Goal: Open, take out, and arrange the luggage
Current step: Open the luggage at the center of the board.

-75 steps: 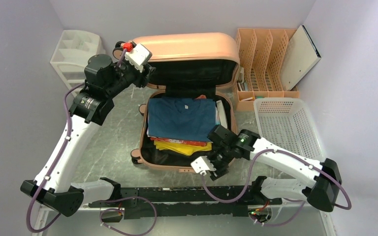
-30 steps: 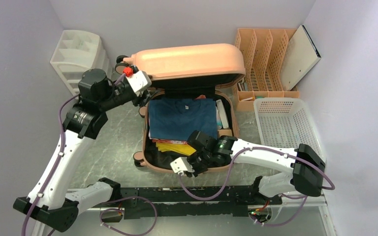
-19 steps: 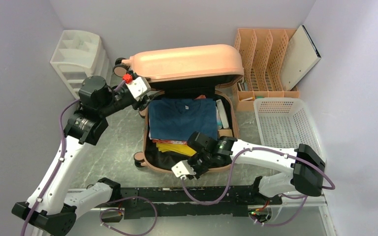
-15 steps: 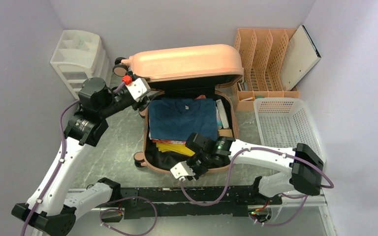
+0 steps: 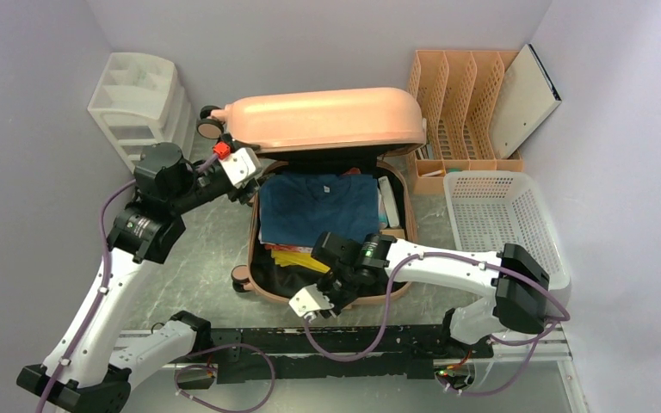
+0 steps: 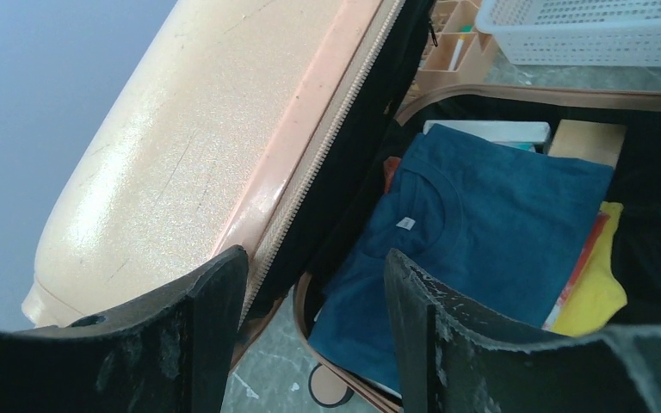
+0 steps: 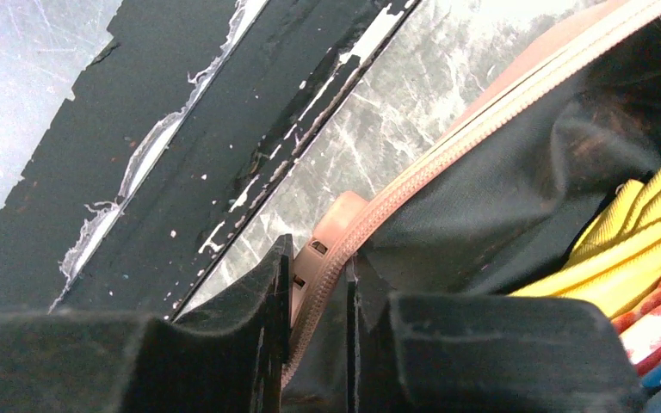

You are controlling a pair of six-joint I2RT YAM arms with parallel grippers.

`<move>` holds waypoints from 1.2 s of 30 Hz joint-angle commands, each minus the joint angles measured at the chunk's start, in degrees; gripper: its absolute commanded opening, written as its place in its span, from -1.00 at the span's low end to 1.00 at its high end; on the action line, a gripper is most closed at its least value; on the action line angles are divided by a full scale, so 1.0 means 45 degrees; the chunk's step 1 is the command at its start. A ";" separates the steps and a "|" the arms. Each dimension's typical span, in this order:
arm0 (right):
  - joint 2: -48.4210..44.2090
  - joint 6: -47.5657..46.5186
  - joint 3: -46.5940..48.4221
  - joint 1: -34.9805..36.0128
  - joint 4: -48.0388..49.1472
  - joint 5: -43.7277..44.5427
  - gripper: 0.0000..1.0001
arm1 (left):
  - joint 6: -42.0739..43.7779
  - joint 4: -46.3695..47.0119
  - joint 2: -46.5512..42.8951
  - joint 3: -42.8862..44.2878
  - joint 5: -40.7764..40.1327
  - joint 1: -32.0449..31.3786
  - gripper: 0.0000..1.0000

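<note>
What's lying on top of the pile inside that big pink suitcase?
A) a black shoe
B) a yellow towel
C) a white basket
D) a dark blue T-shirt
D: a folded dark blue T-shirt lies uppermost in the open salmon-pink hard-shell suitcase, with yellow folded fabric only poking out from underneath it.

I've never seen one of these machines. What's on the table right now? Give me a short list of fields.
Main item: luggage, pink, lid partly raised
Inside: folded blue shirt on top, yellow clothing beneath
Robot's left hand: open, beside the lid's left corner
Robot's right hand: fingers pinching the near rim
Nearby: white basket at right, orange file rack behind it
</note>
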 commanded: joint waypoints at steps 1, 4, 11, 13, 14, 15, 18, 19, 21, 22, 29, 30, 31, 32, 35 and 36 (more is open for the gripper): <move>-0.0098 -0.1985 0.0442 0.1590 -0.3645 -0.6339 -1.00 | 0.0086 -0.2556 0.0611 -0.0655 0.0244 0.0151 0.29; -0.0349 -0.2335 0.0040 0.1607 -0.3793 -0.6441 -1.00 | 0.0300 -0.2829 0.0501 -0.0672 0.0639 0.0200 0.32; -0.0656 -0.2984 -0.0445 0.1607 -0.4120 -0.7009 -1.00 | 0.0534 -0.3255 0.0388 -0.0543 0.1547 0.0438 0.34; -0.0560 -0.3141 -0.0384 0.1633 -0.4206 -0.7295 -1.00 | 0.0529 -0.3307 0.0357 -0.0503 0.1615 0.0545 0.34; -0.0436 -0.3230 -0.0243 0.1714 -0.4361 -0.7368 -1.00 | 0.0516 -0.3314 0.0319 -0.0484 0.1594 0.0570 0.35; -0.0318 -0.3465 -0.0032 0.1802 -0.4556 -0.7396 -1.00 | 0.0522 -0.3315 0.0302 -0.0508 0.1581 0.0607 0.35; 0.0012 -0.3397 0.0464 0.2102 -0.4647 -0.7255 -1.00 | 0.0387 -0.3148 0.0278 -0.0676 0.1485 0.0669 0.35; 0.0067 -0.3061 0.0585 0.2141 -0.4341 -0.7053 -1.00 | 0.0308 -0.3050 0.0270 -0.0766 0.1424 0.0678 0.35; -0.0090 -0.2049 0.0768 0.2119 -0.3447 -0.6176 -0.80 | 0.0181 -0.2840 0.0328 -0.0898 0.1181 0.0679 0.35; -0.0319 -0.1652 0.0827 0.2072 -0.3094 -0.5653 -0.55 | 0.0106 -0.2738 0.0345 -0.0955 0.1061 0.0679 0.35; -0.1960 0.0160 0.1464 0.0433 -0.1443 -0.2355 0.32 | -0.0051 -0.2623 0.0334 -0.0888 0.0723 0.0679 0.34; -0.2064 0.0047 0.1758 0.0394 -0.1631 -0.1943 0.37 | -0.0101 -0.2572 0.0294 -0.0899 0.0659 0.0679 0.33; -0.2206 -0.0021 0.2096 0.0377 -0.1822 -0.1535 0.43 | -0.0178 -0.2526 0.0238 -0.0921 0.0630 0.0689 0.33; -0.2322 -0.0058 0.2482 0.0355 -0.2064 -0.1255 0.48 | -0.0239 -0.2481 0.0187 -0.0987 0.0621 0.0698 0.33; -0.2576 -0.0460 0.4116 0.0043 -0.3037 -0.0786 0.61 | -0.0371 -0.2335 0.0070 -0.1185 0.0767 0.0752 0.34; -0.2639 -0.0372 0.4754 -0.0104 -0.3224 -0.0809 0.64 | -0.0399 -0.2304 0.0059 -0.1240 0.0846 0.0757 0.34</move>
